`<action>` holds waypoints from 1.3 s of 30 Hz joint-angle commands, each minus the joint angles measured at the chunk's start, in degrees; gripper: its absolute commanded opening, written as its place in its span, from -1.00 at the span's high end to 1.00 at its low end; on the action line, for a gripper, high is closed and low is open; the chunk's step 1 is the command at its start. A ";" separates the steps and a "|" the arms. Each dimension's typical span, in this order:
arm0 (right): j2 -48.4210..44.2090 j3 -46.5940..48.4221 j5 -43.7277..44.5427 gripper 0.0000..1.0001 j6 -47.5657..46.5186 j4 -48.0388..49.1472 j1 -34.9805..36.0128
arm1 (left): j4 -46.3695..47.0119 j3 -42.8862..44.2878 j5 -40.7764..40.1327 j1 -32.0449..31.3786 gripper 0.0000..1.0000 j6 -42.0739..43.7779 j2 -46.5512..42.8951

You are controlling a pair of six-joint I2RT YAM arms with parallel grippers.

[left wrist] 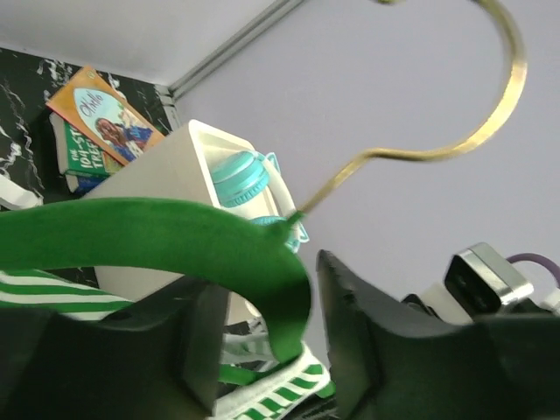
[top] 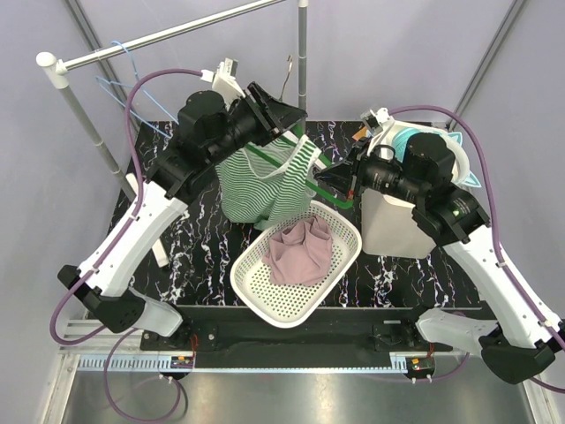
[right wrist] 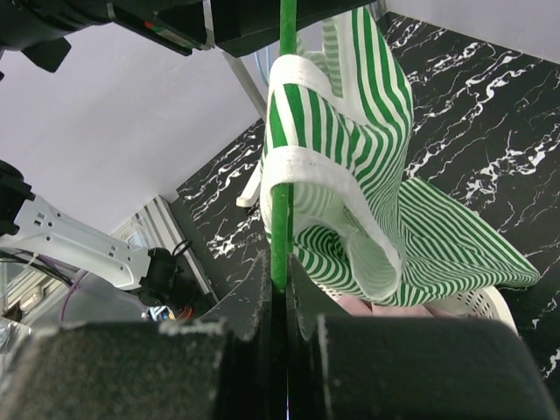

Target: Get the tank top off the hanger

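A white mesh basket (top: 265,296) at the near middle of the black marbled table (top: 194,238) held a crumpled pink garment (top: 300,252). A white bin (top: 393,225) to the right held a teal bottle (left wrist: 238,178). The striped tank top (top: 265,181) hung on the green hanger (right wrist: 281,210), which ran from far left to near right with its gold hook (left wrist: 521,66) raised. The top's hem sagged toward the basket's far rim. The left gripper (left wrist: 271,276) stood part-open astride the hanger below the hook. The right gripper (right wrist: 280,280) was clamped on the hanger's right arm, just beside the top's strap.

Lavender walls (top: 424,53), black marbled table (top: 203,247)
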 commanded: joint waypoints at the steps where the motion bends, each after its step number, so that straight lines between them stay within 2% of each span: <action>1: -2.62 0.79 -2.39 0.93 -2.14 3.88 0.39 | 1.22 3.75 -2.20 -0.41 0.31 0.93 0.29; 2: -2.62 0.79 -2.74 0.86 -2.32 3.70 0.39 | 0.95 4.28 -2.11 -0.41 0.39 1.37 0.46; 3: -2.62 0.79 -3.09 0.78 -2.23 3.35 0.39 | 0.43 5.33 -2.11 -0.50 0.59 1.98 0.73; 5: -2.53 0.79 -3.88 0.58 -2.06 3.09 0.39 | -0.36 6.21 -2.02 -0.67 0.71 3.92 0.90; 9: -2.10 1.41 -4.50 0.37 -0.65 2.56 0.39 | -1.25 5.96 -2.55 -0.59 1.00 6.12 -0.15; 12: -1.66 2.81 -4.58 0.17 0.31 2.30 0.30 | -1.07 5.51 -1.94 -0.59 1.00 6.82 -1.03; 16: -0.60 5.36 -4.85 0.00 1.37 1.33 0.39 | -0.45 5.51 1.13 -0.58 1.00 6.91 -1.82; 19: 1.77 9.75 0.23 -0.12 5.23 -2.44 0.30 | -0.10 4.81 3.51 -0.67 1.00 7.79 -2.78; 24: 6.33 14.94 -3.87 -0.13 10.60 -3.95 0.30 | 2.09 -0.11 3.69 -0.58 1.00 6.65 -6.04; 32: 8.80 15.56 -6.60 -0.06 11.13 -4.03 0.30 | 2.62 0.06 5.89 -0.67 1.00 6.03 -6.48; 34: 8.98 15.04 -6.78 0.01 11.30 -3.86 0.30 | 2.71 0.24 6.24 -0.58 1.00 5.86 -6.48; 38: 9.07 14.42 -6.87 0.32 11.48 -3.94 0.30 | 2.71 0.24 6.50 -0.67 1.00 5.85 -6.48; 39: 8.98 14.33 -6.87 0.33 11.48 -3.86 0.30 | 2.71 0.24 6.42 -0.59 1.00 5.85 -6.39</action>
